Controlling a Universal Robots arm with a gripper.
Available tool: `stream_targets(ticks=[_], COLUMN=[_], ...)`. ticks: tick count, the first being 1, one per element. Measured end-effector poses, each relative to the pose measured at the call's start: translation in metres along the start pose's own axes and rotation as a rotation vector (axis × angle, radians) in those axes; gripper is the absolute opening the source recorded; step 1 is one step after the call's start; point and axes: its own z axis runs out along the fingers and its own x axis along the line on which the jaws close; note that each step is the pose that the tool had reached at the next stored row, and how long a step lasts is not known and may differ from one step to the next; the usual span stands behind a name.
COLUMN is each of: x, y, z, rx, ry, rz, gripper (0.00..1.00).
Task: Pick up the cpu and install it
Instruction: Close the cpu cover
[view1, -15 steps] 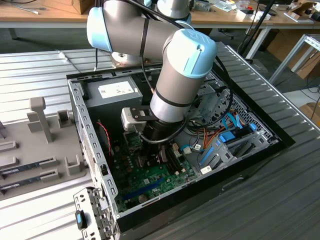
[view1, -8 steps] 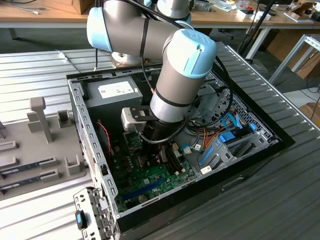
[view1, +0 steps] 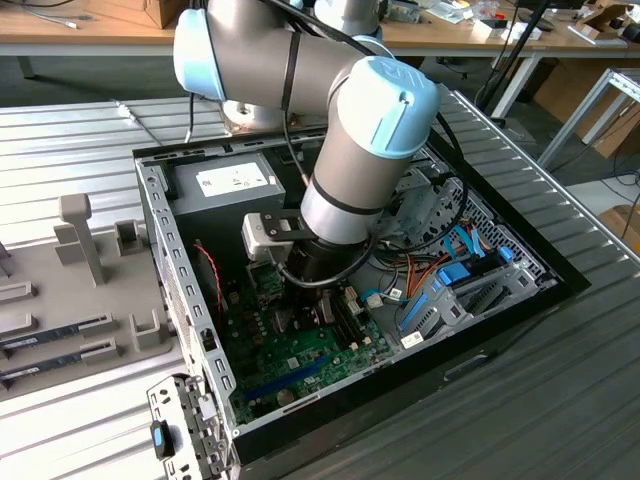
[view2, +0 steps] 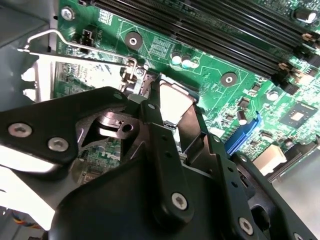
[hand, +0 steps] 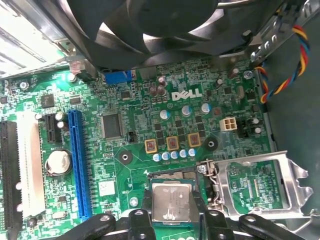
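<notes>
silvery-grey metal marks the top of the cpu (hand: 171, 201), a small square chip gripped between the black fingers (hand: 201, 210) of the claw (hand: 171, 212) in the first wrist view. the claw is closed narrowly on the chip, one finger on each of two opposite edges. the cpu sits level at the socket (hand: 172, 176) on the green motherboard (hand: 150, 125); whether it already rests in the socket or hangs just above it cannot be told. just beside the socket, the metal load plate (hand: 260, 185) is swung open and tilts up over the board.

in the second wrist view the chip's pale top (view2: 175, 102) shows between the dark fingers (view2: 162, 135), with the thin wire retention lever (view2: 75, 45) raised beside it. long black memory slots (view2: 200, 25) run across the board beyond the socket.

in the exterior view the arm (view1: 350, 150) reaches down into an open black computer case (view1: 480, 340) lying on a ribbed metal worktop (view1: 560, 400). a grey power-supply box with a white label (view1: 235, 182) sits in the case's far corner, near the arm. on the exterior view's left, a grey fixture tray (view1: 90, 300) holds long thin memory sticks (view1: 55, 335), well apart from the claw. a large black fan (hand: 150, 25) stands over the board's edge in the first wrist view, and a blue expansion slot (hand: 79, 165) runs along the board, apart from the socket.
</notes>
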Motion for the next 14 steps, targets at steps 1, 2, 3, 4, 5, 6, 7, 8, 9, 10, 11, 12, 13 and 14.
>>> stream_targets(ticks=[1,2,3,4,5,6,7,8,9,10,11,12,13,14], x=[0.0000,0.0000,0.0000,0.0000,0.0000,0.0000,0.0000,0.0000,0.0001,0.0000,0.0000,0.0000,0.0000,0.0000], y=[0.0000,0.0000,0.0001,0.0002,0.0002,0.0002,0.0002,0.0002,0.0003,0.0003,0.0003,0.0003,0.0003,0.0003], z=[-0.0001,-0.0002,-0.0002,-0.0002,-0.0001,-0.0002,-0.0002,-0.0002,-0.0002,-0.0001,0.0000,0.0001,0.0001,0.0001], rx=[-0.0004,-0.0007,-0.0009,-0.0010,-0.0008,-0.0007,-0.0004,-0.0001,0.0000,0.0001,0.0000,-0.0001,-0.0002,-0.0003], ry=[-0.0042,-0.0069,-0.0100,-0.0118,-0.0130,-0.0128,-0.0121,-0.0114,-0.0109,-0.0113,-0.0117,-0.0122,-0.0126,-0.0128], rz=[-0.002,-0.005,-0.010,-0.016,-0.025,-0.033,-0.043,-0.052,-0.056,-0.056,-0.055,-0.051,-0.048,-0.048], gripper=[0.40,0.40,0.40,0.40,0.40,0.40,0.40,0.40,0.40,0.40,0.40,0.40,0.40,0.40])
